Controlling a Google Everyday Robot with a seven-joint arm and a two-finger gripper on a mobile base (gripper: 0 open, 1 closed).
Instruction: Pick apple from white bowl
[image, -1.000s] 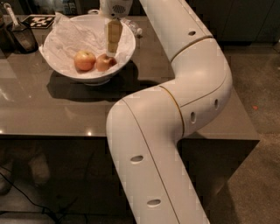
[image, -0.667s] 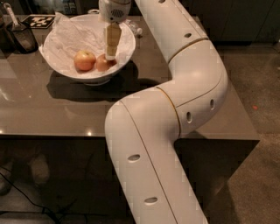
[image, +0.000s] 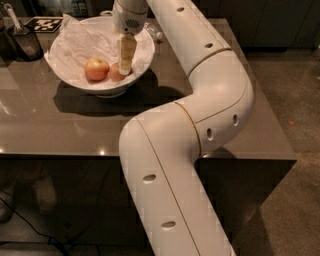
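The white bowl (image: 67, 82), lined with crumpled white paper, stands on the dark table at the upper left. Two apples lie in it. The larger one with orange-yellow patches (image: 96, 69) is left of centre. The smaller, darker red apple (image: 115, 75) lies just right of it, partly hidden. My gripper (image: 125, 67) points down at a slant into the bowl, its tip right at the small apple's right side and touching or nearly touching it. My white arm runs from the gripper across the table's right half.
A small dark container with a utensil (image: 22, 42) stands at the table's far left, beside a black-and-white marker tag (image: 46, 23). A small pale object (image: 157, 35) lies behind the bowl. The table's front edge (image: 60, 156) is near; floor lies to the right.
My gripper has come down a little further into the bowl, closer onto the small apple. Both apples and the bowl have stayed where they were.
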